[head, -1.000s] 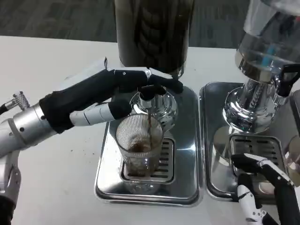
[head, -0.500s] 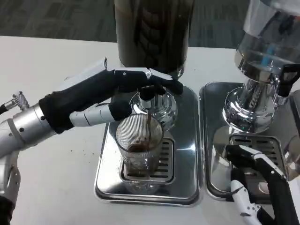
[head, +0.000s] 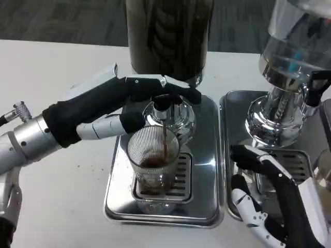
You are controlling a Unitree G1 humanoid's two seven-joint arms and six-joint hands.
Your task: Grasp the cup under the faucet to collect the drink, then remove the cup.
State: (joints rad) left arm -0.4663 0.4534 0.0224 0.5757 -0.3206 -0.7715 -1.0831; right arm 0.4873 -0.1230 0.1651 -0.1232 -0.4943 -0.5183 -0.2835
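Filling was under way: a thin dark stream ran from the faucet (head: 164, 106) into the ribbed glass cup (head: 153, 160), which stood upright on the slotted grate of the left drip tray (head: 116, 199), directly beneath the spout. Only a shallow layer of dark drink lay in the bottom of the cup, so by my reading the collecting step was early, and most of the pour, the grasp and the removal were all left to do.

On the left hand (head: 111, 106), the upper fingers (head: 155, 82) reached out nearly straight across the top of the faucet and appeared to press on its lever, while the thumb lay below, just beside the chrome faucet body and above the cup's rim. It had hold of nothing; it seemed only to bear on the tap. Whether the thumb touched the cup's rim could not be told.

The right hand (head: 264, 191) hung over the front of the right drip tray (head: 227, 103), below the neighbouring dispenser (head: 289, 67), with its fingers spread apart and empty, near the cup but apart from it. It looked poised to take the cup, though nothing yet touched the glass. Both trays sat on the white desk (head: 46, 67).
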